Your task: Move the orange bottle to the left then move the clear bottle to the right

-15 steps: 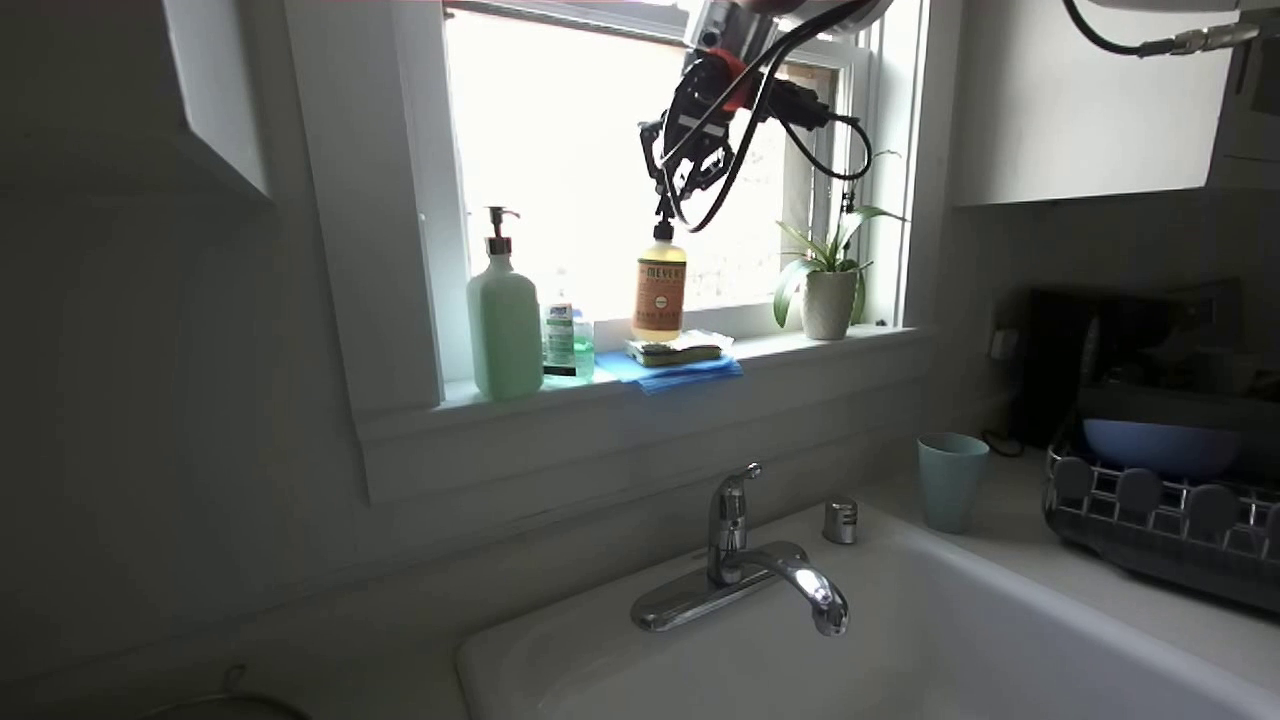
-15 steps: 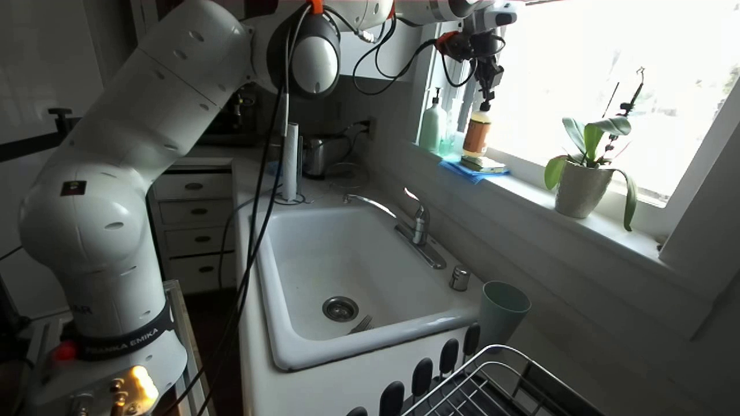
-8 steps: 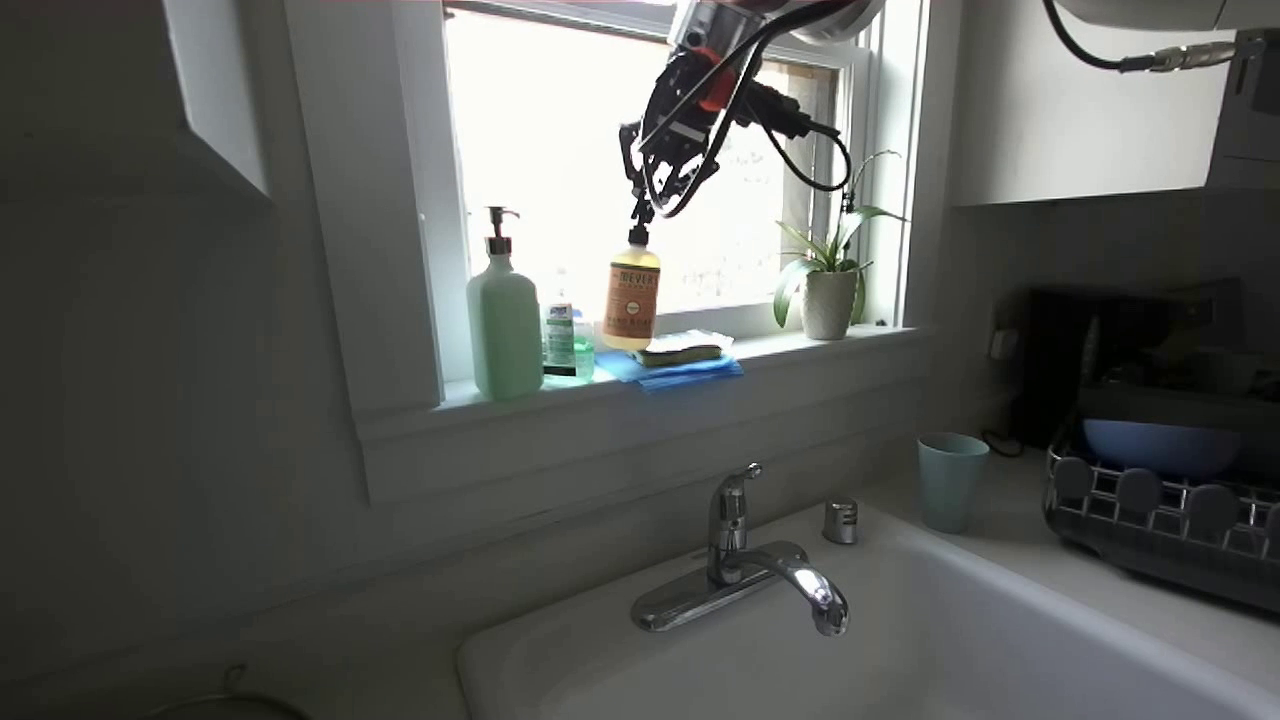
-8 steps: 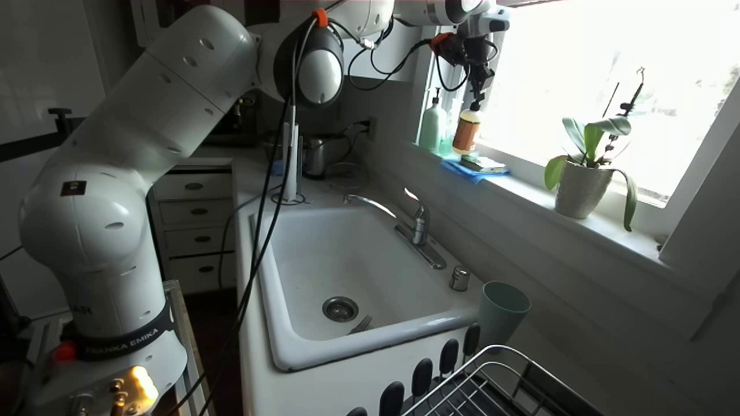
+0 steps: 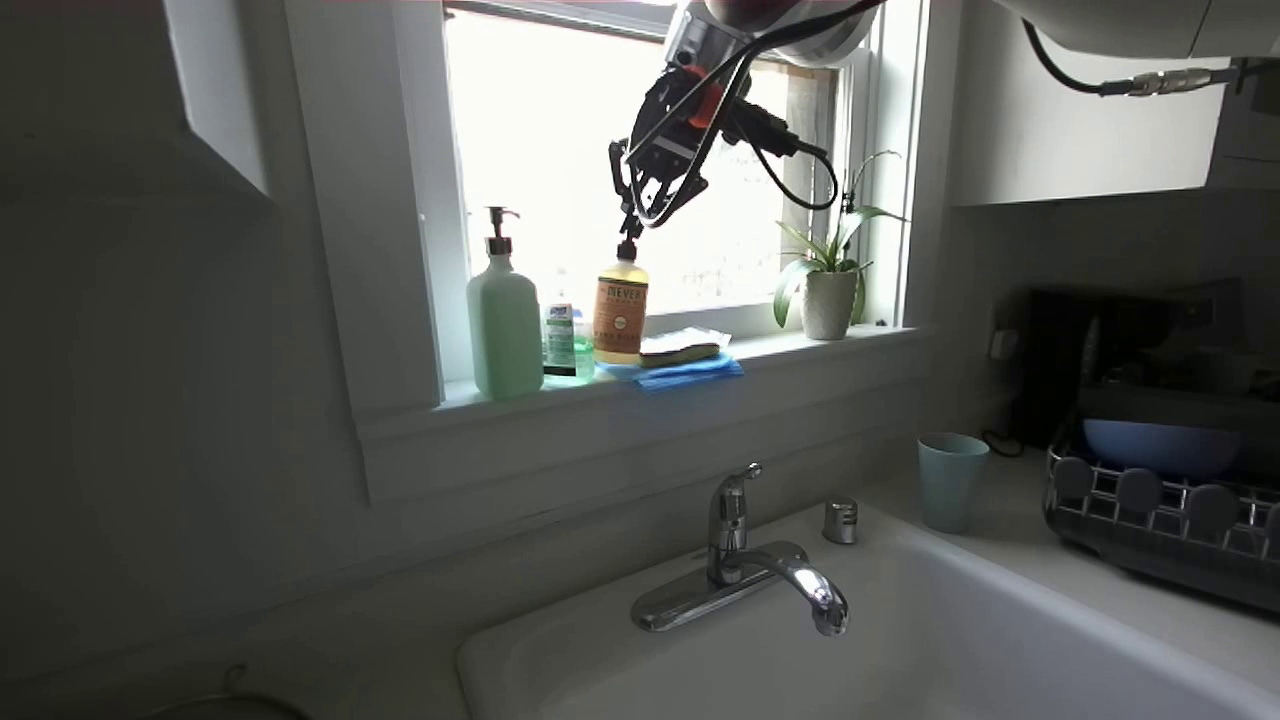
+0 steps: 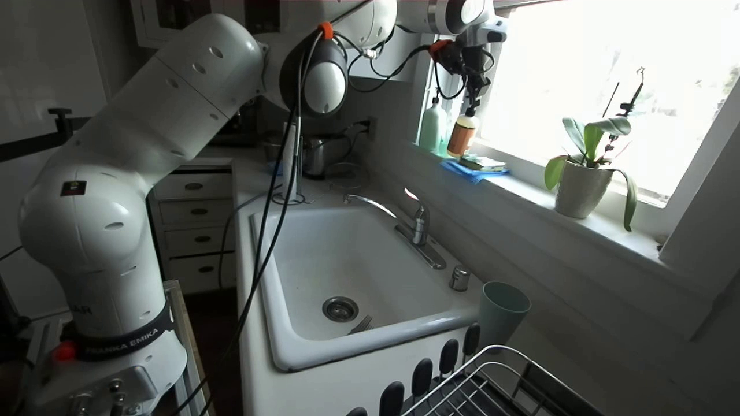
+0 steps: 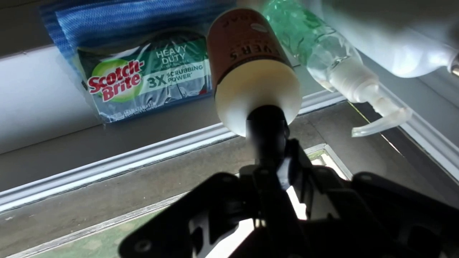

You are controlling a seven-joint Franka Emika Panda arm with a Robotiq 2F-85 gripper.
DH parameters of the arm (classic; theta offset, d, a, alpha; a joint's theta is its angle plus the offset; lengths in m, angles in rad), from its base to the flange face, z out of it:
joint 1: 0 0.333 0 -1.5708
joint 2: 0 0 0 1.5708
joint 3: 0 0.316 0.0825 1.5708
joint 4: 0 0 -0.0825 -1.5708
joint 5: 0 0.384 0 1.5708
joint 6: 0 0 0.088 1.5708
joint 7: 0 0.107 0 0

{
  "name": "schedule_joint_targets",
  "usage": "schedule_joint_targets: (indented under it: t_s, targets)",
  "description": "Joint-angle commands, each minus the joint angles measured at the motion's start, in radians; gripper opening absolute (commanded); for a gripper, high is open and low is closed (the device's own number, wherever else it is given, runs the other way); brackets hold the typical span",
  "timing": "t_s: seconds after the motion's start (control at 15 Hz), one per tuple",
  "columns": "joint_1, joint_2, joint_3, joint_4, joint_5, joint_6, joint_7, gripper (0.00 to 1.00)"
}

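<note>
Orange bottle [image 5: 620, 317] is held by the gripper [image 5: 630, 228] right now, clamped by its dark pump top, and that shows in both exterior views plus the wrist view. It leans a bit, base off to the left of the pump top in both exterior views. Location-wise it's at the windowsill [image 5: 765, 347], between the clear bottle [image 7: 312, 44] and the sponge pack [image 7: 143, 79]. Honestly can't tell if the base touches anything underneath. Looks just beside the clear bottle too, but whether the two actually touch, I can't say.

The clear bottle's upright on the windowsill with greenish stuff inside and a see-through pump, best seen in the wrist view. On its other side is the tall green bottle [image 5: 505, 335], also upright, just beside it. The sponge pack lies on a blue cloth [image 5: 690, 378], and a corner of that cloth pokes over the windowsill's front edge. Further along, well apart from that bunch, there's a potted plant [image 5: 828, 300].

Down below you've got the sink [image 6: 324, 254] with a faucet [image 5: 728, 560] along its back rim, a fork [image 6: 361, 325] lying near the drain [image 6: 340, 309], and a cup [image 5: 950, 485] standing between the sink and the dish rack [image 5: 1160, 550]
</note>
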Motion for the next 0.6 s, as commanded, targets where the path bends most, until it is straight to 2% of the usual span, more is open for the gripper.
schedule_joint_targets:
  t_s: [0.0, 0.53]
  targets:
    - [-0.002, 0.027, -0.001, 0.071, -0.004, 0.006, -0.030, 0.04]
    - [0.002, 0.039, -0.041, 0.072, -0.046, 0.001, -0.044, 0.04]
